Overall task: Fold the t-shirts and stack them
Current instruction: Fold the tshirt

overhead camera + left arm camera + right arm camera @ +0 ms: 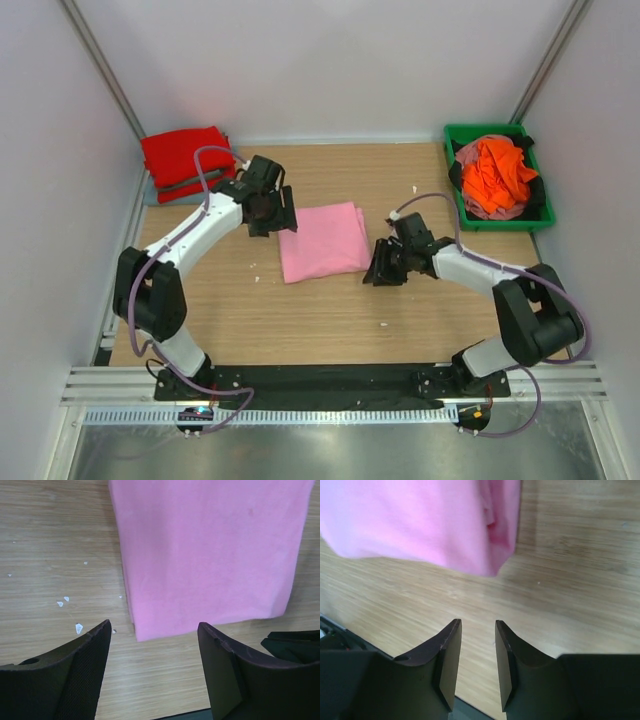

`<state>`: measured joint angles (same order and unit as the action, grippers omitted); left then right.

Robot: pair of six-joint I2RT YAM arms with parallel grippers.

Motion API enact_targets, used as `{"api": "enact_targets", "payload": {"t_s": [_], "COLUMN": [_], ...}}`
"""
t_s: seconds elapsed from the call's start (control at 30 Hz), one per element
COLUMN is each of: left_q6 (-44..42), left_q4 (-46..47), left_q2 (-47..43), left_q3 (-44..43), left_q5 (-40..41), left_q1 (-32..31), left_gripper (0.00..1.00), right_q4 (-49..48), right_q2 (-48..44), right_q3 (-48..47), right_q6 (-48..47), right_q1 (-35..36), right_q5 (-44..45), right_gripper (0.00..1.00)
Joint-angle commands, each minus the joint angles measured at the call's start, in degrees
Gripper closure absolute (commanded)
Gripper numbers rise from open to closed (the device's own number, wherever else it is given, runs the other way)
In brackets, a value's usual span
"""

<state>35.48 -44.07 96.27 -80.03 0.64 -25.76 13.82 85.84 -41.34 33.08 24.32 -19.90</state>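
On the wooden table the red shirt lies folded far left. Our left claw hangs spread and empty beside the folded pink shirt mid-table. Our right claw is narrowly parted, empty. We should grip both edges evenly.

lab cell: white panels, aluminium frame

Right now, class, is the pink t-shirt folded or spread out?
Folded: the pink t-shirt lies as a compact rectangle, no sleeves showing, with layered edges at one corner.
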Motion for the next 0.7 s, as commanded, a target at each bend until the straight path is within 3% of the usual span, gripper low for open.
{"api": "enact_targets", "payload": {"t_s": [0.0,0.2,0.43,0.57,0.67], "left_q6": [-0.68,0.46,1.08,0.81,0.38], "left_q4": [0.4,-1.28,-1.1,-1.19,-1.19], "left_q2": [-4.24,-7.93,-12.59,-14.97,-16.28], "left_q3": [-3.37,-1.71,2.86,6.01,7.6], "left_q5": [2.42,3.4,2.96,3.75,4.19], "left_q1": [-3.07,-3.68,-3.77,-3.77,-3.77], "left_gripper": [0.29,0.31,0.34,0.34,0.34], "right_q4": [7.42,5.7,-7.83,-10.3,-11.8], "right_q2": [-10.05,-10.18,4.4,13.8,15.32], "right_q3": [-9.16,-18.76,-20.27,-20.19,-16.59], "right_q6": [-1.09,1.01,3.56,2.6,1.56], "right_q1": [0.38,1.87,2.84,3.28,3.28], "right_q5": [5.57,-1.18,-12.17,-13.15,-9.91], "right_gripper": [0.61,0.67,0.72,0.76,0.78]}}
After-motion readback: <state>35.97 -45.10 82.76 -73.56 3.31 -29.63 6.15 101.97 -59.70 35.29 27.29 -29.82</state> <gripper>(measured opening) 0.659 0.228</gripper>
